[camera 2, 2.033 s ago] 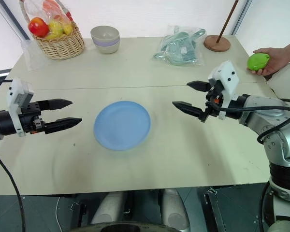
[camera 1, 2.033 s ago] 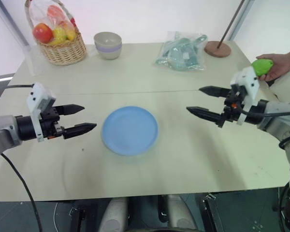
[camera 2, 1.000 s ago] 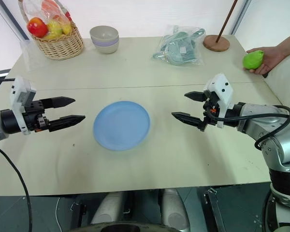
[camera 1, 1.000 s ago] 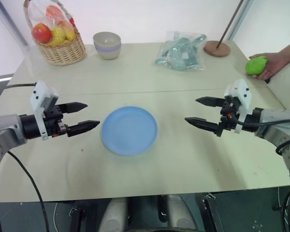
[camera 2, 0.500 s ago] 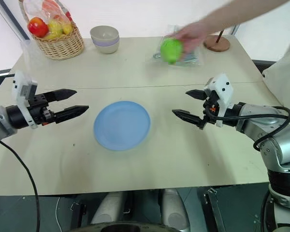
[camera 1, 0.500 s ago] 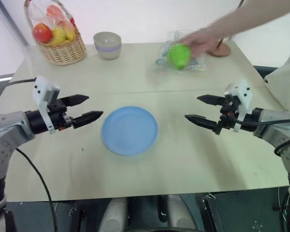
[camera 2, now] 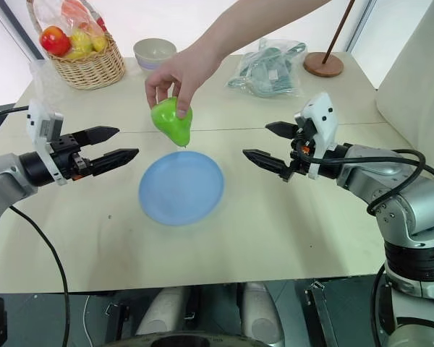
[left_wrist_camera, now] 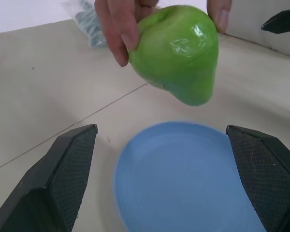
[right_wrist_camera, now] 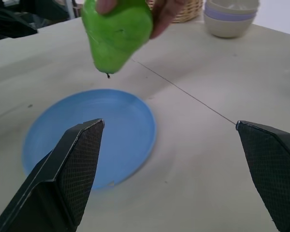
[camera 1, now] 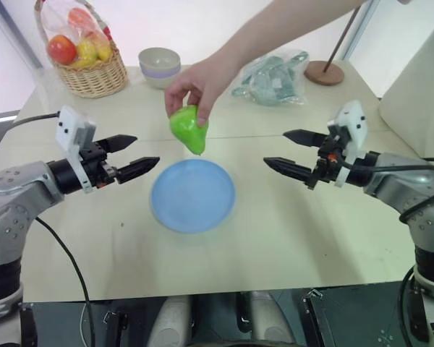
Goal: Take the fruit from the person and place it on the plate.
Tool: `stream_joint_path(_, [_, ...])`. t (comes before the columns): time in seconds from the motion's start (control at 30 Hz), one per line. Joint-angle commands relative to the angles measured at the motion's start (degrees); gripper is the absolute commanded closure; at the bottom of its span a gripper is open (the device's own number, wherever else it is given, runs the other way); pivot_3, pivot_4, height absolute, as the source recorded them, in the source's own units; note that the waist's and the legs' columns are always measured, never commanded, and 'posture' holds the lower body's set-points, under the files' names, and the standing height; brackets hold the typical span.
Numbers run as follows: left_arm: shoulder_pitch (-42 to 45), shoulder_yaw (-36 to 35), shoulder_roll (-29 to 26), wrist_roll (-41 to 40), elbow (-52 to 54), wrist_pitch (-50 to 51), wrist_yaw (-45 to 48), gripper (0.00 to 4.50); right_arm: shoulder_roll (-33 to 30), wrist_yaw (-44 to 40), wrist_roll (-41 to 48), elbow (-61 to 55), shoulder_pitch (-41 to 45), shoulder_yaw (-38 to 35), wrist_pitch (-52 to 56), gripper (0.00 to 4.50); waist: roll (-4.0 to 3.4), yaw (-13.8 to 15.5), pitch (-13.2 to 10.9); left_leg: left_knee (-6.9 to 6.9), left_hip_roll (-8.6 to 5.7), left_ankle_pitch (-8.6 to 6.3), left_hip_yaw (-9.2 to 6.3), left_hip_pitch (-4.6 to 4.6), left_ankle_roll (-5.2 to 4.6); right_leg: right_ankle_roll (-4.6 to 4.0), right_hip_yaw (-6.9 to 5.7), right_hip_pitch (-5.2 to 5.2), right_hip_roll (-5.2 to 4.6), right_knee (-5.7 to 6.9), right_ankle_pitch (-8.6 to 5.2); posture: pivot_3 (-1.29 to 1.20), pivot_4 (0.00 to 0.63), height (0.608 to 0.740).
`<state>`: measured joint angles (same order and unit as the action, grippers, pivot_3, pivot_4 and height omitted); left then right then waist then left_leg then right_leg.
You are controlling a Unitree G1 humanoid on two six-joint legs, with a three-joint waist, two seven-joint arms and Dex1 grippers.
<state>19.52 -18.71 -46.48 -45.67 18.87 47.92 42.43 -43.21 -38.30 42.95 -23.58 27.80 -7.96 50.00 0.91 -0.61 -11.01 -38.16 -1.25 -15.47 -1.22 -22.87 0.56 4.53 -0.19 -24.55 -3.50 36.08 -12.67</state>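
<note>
A person's hand reaches in from the back right and holds the green, pear-shaped fruit from above. The fruit hangs over the far edge of the light blue plate, which lies flat at the table's middle. My left gripper stands open left of the plate, level with the fruit and pointing at it, a short gap away. On the plate's right, my right gripper is open too and points inward. In the left wrist view the fruit hangs beyond the open fingers, touching neither.
At the back left stands a wicker basket of wrapped fruit, with a beige bowl beside it. A plastic bag of teal items and a round wooden base with a rod lie at the back right.
The person's hand has carried the fruit from the table's right edge, over the bag, to above the plate's far edge. Both grippers have edged slightly inward and stay open.
</note>
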Motion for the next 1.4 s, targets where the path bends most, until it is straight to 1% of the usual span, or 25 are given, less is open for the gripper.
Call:
stream_joint_path(0.03, [0.8,-0.4,0.3,-1.1,0.8,-0.1,-0.3,0.04,1.5,1.3,2.0,-1.5,3.0,-0.5,1.2,0.0,0.0,0.0,0.0,0.0,0.0,0.0,0.0,0.0,0.0,0.01,0.0,0.0,0.0,0.0,0.0,0.0,0.15,0.74])
stream_joint_path(0.13, [0.8,-1.3,0.9,-2.1,0.4,0.7,-0.8,0.04,2.8,2.1,2.9,-1.2,4.7,0.0,2.7,0.0,0.0,0.0,0.0,0.0,0.0,0.0,-0.01,0.0,0.0,0.01,0.0,0.0,-0.01,0.0,0.0,0.0,0.15,0.74])
stream_joint_path(0.27, [0.7,-0.2,1.4,-2.4,0.1,0.9,-0.7,0.04,3.6,2.0,2.7,-1.3,5.8,1.4,3.5,0.0,0.0,0.0,0.0,0.0,0.0,0.0,-0.01,0.0,0.0,0.0,0.0,0.0,-0.01,0.0,0.0,0.0,0.15,0.74])
stream_joint_path(0.3, [1.4,0.6,2.3,-2.4,-0.3,1.0,-1.3,0.04,3.6,1.9,2.4,-1.2,5.9,1.7,3.3,0.0,0.0,0.0,0.0,0.0,0.0,0.0,-0.01,0.0,0.0,0.0,0.0,0.0,-0.01,0.0,0.0,0.0,0.15,0.74])
stream_joint_path(0.4, [4.5,5.6,5.6,0.7,-2.8,0.1,-2.8,0.04,3.6,1.8,1.3,-0.1,6.5,2.0,2.2,0.0,0.0,0.3,0.0,0.0,-0.04,0.0,-0.02,-0.01,0.0,0.01,-0.01,0.0,0.02,0.0,0.01,0.0,0.15,0.74])
stream_joint_path(0.5, [7.0,9.1,7.5,3.4,-5.3,-1.0,-3.4,0.04,3.4,1.6,0.9,0.5,7.0,1.6,1.7,0.0,0.01,0.1,0.0,-0.04,-0.07,0.0,0.0,-0.01,0.0,0.03,0.0,0.03,0.02,-0.01,0.02,0.0,0.15,0.74])
stream_joint_path(0.63, [12.9,12.6,11.3,5.6,-10.9,-1.5,-3.4,0.04,2.1,1.5,0.2,0.7,7.4,0.2,1.0,0.0,0.01,0.1,0.0,-0.03,-0.06,0.0,-0.03,-0.02,0.0,0.03,-0.01,0.02,0.06,0.02,0.02,0.0,0.15,0.74])
stream_joint_path(0.7, [14.4,13.1,12.3,6.6,-12.7,-1.9,-3.1,0.04,1.9,1.7,0.0,0.5,7.4,-0.1,0.8,0.0,0.01,0.0,0.0,-0.03,-0.06,0.0,-0.03,-0.02,0.0,0.03,-0.01,0.02,0.06,0.01,0.02,0.0,0.15,0.74])
stream_joint_path(0.8, [18.8,11.9,15.5,5.8,-17.6,-1.1,-4.3,0.04,1.7,2.2,0.1,-0.2,6.7,-0.9,0.8,0.0,0.01,0.0,0.0,-0.03,-0.06,0.0,-0.03,-0.03,0.0,0.04,-0.01,0.0,0.07,0.02,0.02,0.0,0.15,0.74])
stream_joint_path(0.97, [23.0,10.9,18.0,4.5,-22.0,1.0,-3.9,0.04,1.8,3.1,0.1,-1.4,5.9,-1.7,0.9,0.0,0.01,0.0,0.0,-0.03,-0.06,0.0,-0.02,-0.03,0.0,0.04,-0.01,0.0,0.06,0.02,0.02,0.0,0.15,0.74])
stream_joint_path(1.13, [24.4,10.9,19.6,4.6,-23.5,1.9,-3.7,0.04,1.8,3.7,0.0,-1.7,5.5,-1.8,0.7,0.0,0.01,0.0,0.0,-0.03,-0.06,0.0,-0.03,-0.03,0.0,0.05,-0.01,0.0,0.05,0.03,0.03,0.0,0.15,0.74])
stream_joint_path(1.4, [24.2,11.5,20.7,5.5,-23.4,1.4,-3.5,0.04,1.8,4.0,0.0,-1.8,5.3,-1.9,0.6,0.0,0.01,0.1,0.0,-0.03,-0.07,0.0,-0.03,-0.05,0.0,0.05,-0.01,0.0,0.02,0.03,0.03,0.0,0.15,0.74])
